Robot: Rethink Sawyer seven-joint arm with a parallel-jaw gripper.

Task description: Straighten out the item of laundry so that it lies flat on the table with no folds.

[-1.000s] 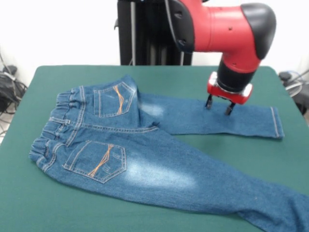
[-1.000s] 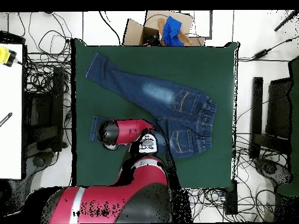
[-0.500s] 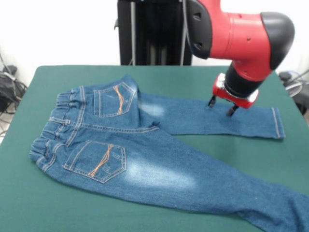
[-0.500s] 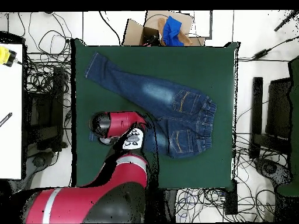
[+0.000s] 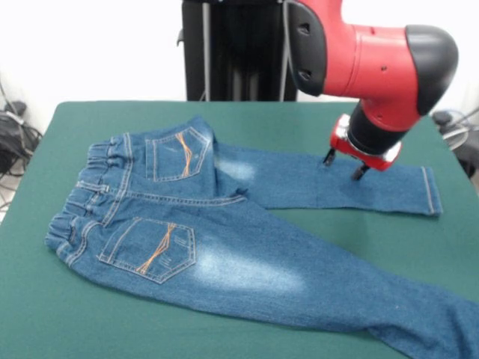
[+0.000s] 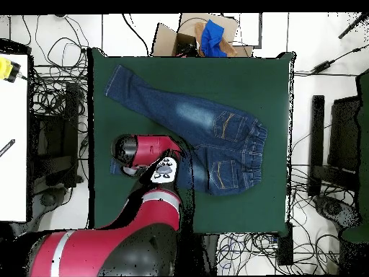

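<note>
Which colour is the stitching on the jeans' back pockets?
Orange, on the blue denim jeans; the front view shows it best.

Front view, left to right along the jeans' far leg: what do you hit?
Gathered waistband → back pocket with orange stitching → pale faded patch → tool, open, over the leg → leg hem.

**Even, bright, soft light**

Lit evenly from above. White wall (image 5: 97, 45) behind nearly blown out. Faint, soft shadows only, under the jeans (image 5: 224, 224) edges and beneath the gripper (image 5: 345, 166) on the table (image 5: 299, 120). Mild sheen on the arm (image 5: 374, 60) shell. Front view slightly soft throughout. Overhead view darker, cloth deep green, floor (image 6: 130, 32) tiles bright.
</note>
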